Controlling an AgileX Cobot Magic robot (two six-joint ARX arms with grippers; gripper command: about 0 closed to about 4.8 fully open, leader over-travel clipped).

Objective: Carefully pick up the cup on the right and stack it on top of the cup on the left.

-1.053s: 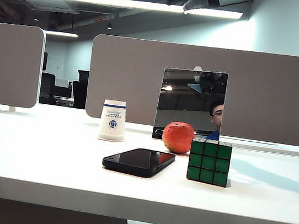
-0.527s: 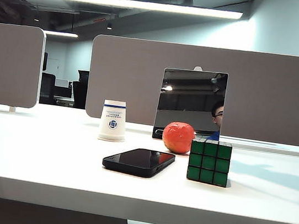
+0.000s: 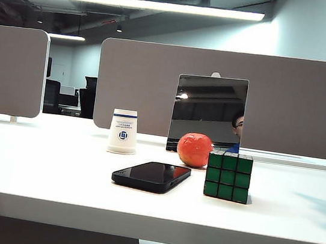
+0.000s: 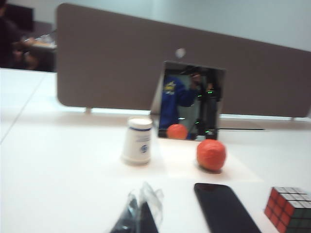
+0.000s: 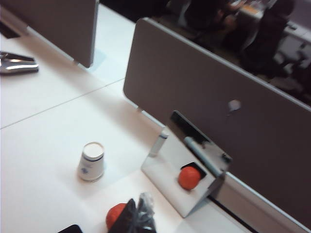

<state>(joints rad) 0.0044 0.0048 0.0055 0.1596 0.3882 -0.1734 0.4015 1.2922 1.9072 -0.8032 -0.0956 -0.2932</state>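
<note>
Right gripper hangs high above the cup, jaws shut and empty; left gripper, low over the table, likewise.

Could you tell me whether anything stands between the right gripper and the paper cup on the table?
Nothing visible does. The right gripper, shut and empty, hangs high above the table. The upside-down paper cup stands apart from the orange ball, with bare table around it.
</note>
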